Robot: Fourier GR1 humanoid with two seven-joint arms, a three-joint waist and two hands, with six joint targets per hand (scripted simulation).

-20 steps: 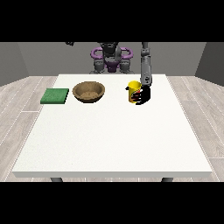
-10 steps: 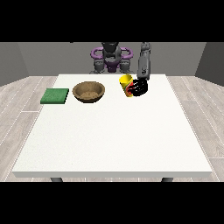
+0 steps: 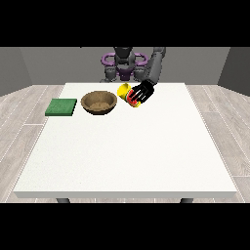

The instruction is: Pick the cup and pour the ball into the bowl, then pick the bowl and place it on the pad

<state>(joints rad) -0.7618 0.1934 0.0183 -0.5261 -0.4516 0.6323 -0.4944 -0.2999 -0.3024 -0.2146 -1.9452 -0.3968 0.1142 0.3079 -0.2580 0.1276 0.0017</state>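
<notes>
Gripping the yellow cup (image 3: 126,92), the hand at the view's right (image 3: 141,93) has its black fingers curled round it and holds it lifted and tilted, mouth leaning toward the brown bowl (image 3: 99,102). Red shows on the cup between the fingers; whether that is the ball cannot be told. The bowl sits on the white table (image 3: 127,151) just beside the cup, and the green pad (image 3: 61,107) lies near the bowl on its other side.
</notes>
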